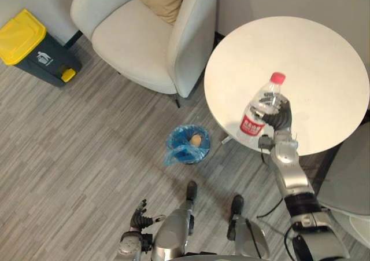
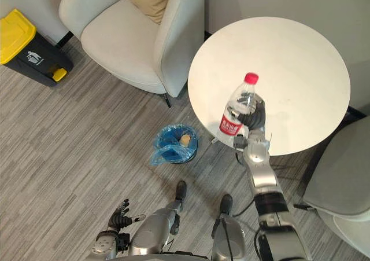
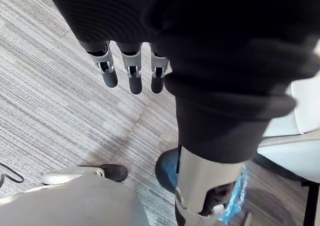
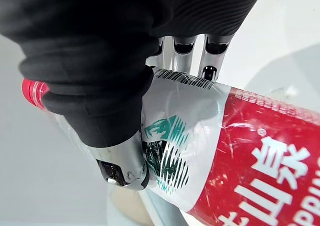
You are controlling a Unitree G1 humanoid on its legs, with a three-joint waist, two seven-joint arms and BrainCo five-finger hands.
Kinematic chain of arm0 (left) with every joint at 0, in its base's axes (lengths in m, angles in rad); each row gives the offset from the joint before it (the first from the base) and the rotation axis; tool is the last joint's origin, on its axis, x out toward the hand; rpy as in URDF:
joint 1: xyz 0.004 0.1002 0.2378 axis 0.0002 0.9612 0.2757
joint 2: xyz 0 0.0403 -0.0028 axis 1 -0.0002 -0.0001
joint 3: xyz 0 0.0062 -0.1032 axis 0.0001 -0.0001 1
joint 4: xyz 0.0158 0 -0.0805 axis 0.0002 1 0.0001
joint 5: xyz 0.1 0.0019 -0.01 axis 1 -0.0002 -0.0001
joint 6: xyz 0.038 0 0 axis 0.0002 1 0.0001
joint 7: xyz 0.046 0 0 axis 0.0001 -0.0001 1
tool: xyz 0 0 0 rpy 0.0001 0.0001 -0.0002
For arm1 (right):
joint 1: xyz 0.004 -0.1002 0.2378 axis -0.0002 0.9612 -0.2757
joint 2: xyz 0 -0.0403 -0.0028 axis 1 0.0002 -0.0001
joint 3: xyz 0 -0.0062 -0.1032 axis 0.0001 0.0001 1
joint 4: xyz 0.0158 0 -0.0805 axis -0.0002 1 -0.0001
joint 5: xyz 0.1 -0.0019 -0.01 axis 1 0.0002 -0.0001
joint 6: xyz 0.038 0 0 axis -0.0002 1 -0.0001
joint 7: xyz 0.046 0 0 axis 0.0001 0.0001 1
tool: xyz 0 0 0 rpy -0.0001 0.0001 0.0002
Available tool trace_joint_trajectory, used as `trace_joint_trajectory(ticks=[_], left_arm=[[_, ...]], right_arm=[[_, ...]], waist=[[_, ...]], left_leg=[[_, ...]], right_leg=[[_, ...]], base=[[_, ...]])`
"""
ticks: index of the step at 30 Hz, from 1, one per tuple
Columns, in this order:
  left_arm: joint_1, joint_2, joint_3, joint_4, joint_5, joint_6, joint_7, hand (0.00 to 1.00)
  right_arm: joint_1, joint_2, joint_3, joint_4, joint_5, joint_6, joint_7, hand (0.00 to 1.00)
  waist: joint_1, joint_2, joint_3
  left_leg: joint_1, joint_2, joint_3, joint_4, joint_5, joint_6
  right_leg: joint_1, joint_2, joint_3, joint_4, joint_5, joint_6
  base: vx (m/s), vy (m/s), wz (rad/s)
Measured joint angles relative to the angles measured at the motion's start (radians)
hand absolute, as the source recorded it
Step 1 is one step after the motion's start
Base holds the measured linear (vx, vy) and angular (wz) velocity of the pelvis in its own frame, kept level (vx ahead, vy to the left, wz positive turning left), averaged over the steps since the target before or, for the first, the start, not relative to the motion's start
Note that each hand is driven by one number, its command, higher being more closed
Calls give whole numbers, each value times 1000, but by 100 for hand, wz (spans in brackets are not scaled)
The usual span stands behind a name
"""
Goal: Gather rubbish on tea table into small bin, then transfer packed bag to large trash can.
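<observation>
The gathering step was in hand. The right robot hand (image 1: 280, 115) was closed around a clear plastic bottle (image 1: 258, 113) with a red label and a pink cap. In the right wrist view its fingers (image 4: 210, 60) and thumb wrapped the bottle's upper body, above the label. The bottle leaned to one side at the near edge of the round white surface (image 1: 324, 58), and I could not tell whether its base touched the top or was just clear of it. No other rubbish was visible on the surface.

The small bin (image 1: 176, 138), lined with a blue bag, stood on the floor just beside the surface's near-left edge, with a tan scrap (image 1: 196, 139) already inside. The left robot hand (image 3: 131, 70) hung low at the robot's side, fingers straight and holding nothing.

Next, the bottle probably had to be carried left and down over the bin's mouth and dropped there. The bag would then be lifted out and taken to the large trash can (image 1: 37, 48) with the yellow lid, well apart past the armchair (image 1: 139, 35).
</observation>
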Motion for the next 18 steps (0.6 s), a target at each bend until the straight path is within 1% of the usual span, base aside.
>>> trace_joint_trajectory(ticks=[1,2,3,4,5,6,7,8,9,10,11,12,13,14,15,16,17,18], left_arm=[[0,-3,6,-1,0,-1,1,0],[1,-12,12,-1,0,-1,1,0],[2,-17,11,-1,0,-1,0,0],[-4,-24,13,-3,0,-3,0,0],[-6,-24,13,-3,0,-8,0,0],[-6,-24,13,-3,0,-10,0,0],[-6,-23,17,-2,0,-10,0,0],[-6,-22,19,-2,0,-11,0,0],[-5,-23,22,-2,2,-12,0,0],[-5,-23,22,-1,2,-11,1,0],[-3,-22,22,2,5,-11,1,0],[-3,-19,22,1,11,-11,0,0],[-2,-14,22,1,20,-11,1,0],[-2,-4,20,-2,21,-9,0,0],[-2,-4,22,-1,21,-8,2,0],[-2,-1,22,1,22,-7,3,0],[-2,4,21,0,21,-8,2,0],[-4,7,21,-2,21,-11,2,0]], right_arm=[[11,3,0,-15,-6,-1,0,100],[27,5,5,-38,-19,-9,0,100],[29,4,5,-47,-28,-10,0,100],[29,7,5,-64,-37,-14,1,100],[36,11,15,-79,-42,-14,5,100],[53,16,39,-102,-66,-17,20,100],[69,27,70,-113,-84,-23,36,100],[78,32,85,-113,-95,-29,43,100],[95,39,114,-112,-113,-33,57,100],[102,41,126,-109,-117,-32,69,100],[107,42,160,-94,-138,-32,87,100],[110,43,168,-87,-147,-32,92,100],[113,41,178,-75,-155,-31,105,100],[116,40,189,-58,-155,-30,109,100],[115,39,197,-42,-157,-30,110,100],[115,34,203,-36,-158,-30,110,100],[112,8,222,-31,-168,-30,110,100],[107,-4,231,-30,-180,-31,110,100]], waist=[[-13,-6,-5],[-33,-10,-22],[-36,-9,-28],[-30,-16,-30],[-15,-24,-39],[-8,-34,-46],[-3,-44,-52],[0,-48,-54],[9,-50,-55],[9,-49,-55],[7,-47,-56],[3,-48,-56],[-12,-51,-52],[-26,-53,-46],[-35,-54,-43],[-37,-51,-40],[-39,-44,-33],[-39,-47,-30]], left_leg=[[-3,14,77,13,-14,20],[-1,54,235,51,-21,31],[-4,78,302,71,-14,23],[-7,87,345,103,-6,-8],[-7,79,340,112,-20,-14],[-7,71,339,128,-39,-10],[-7,63,343,156,-68,-10],[-8,61,345,177,-87,-10],[-7,58,355,224,-127,-6],[-8,59,360,245,-149,-4],[-14,60,360,290,-191,-2],[-20,59,359,305,-202,3],[-33,56,340,330,-222,13],[-41,55,309,345,-239,21],[-47,55,287,352,-242,19],[-53,55,273,357,-241,15],[-80,54,245,380,-239,10],[-98,47,228,398,-239,10]], right_leg=[[13,-10,-26,-2,-3,4],[31,-28,-64,2,-16,17],[33,-33,-76,13,-25,21],[38,-48,-80,34,-39,34],[38,-51,-74,33,-41,37],[46,-65,-73,34,-43,42],[47,-82,-66,54,-54,57],[46,-93,-59,71,-62,61],[41,-111,-44,116,-78,71],[33,-122,-34,145,-84,72],[-18,-146,8,256,-85,70],[-46,-156,28,312,-81,64],[-113,-168,89,433,-63,32],[-166,-145,167,499,-97,6],[-191,-114,210,499,-123,6],[-208,-95,234,487,-132,4],[-247,-47,280,421,-142,9],[-259,-35,280,378,-135,9]], base=[[41,37,121],[101,41,96],[134,72,83],[101,67,25],[95,65,12],[115,100,-2],[106,102,-2],[116,136,-14],[63,95,-19],[56,134,-34],[44,158,-24],[63,189,-6],[89,154,39],[85,89,57],[70,28,60],[76,-10,78],[75,-29,80],[92,-68,113]])
